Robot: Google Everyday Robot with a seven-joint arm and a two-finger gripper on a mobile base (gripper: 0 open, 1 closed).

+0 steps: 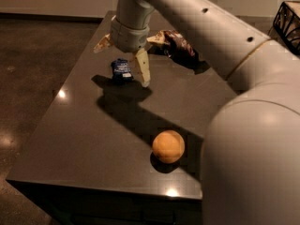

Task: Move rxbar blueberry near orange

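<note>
The rxbar blueberry point(121, 70), a small dark blue wrapper with white lettering, lies flat on the dark table point(70, 135) at the far left. My gripper point(121, 66) hangs just over it, open. One cream finger point(142, 70) points down at the bar's right side and the other spreads out to the upper left. The fingers do not hold the bar. The orange point(168, 146) sits near the table's front edge, well apart from the bar, with my arm's shadow lying between them.
A brown-and-cream chip bag point(179, 44) lies at the back of the table, right of the gripper. My large arm point(248, 125) fills the right side and hides that part of the table. A dark wire basket point(288, 21) shows at the top right.
</note>
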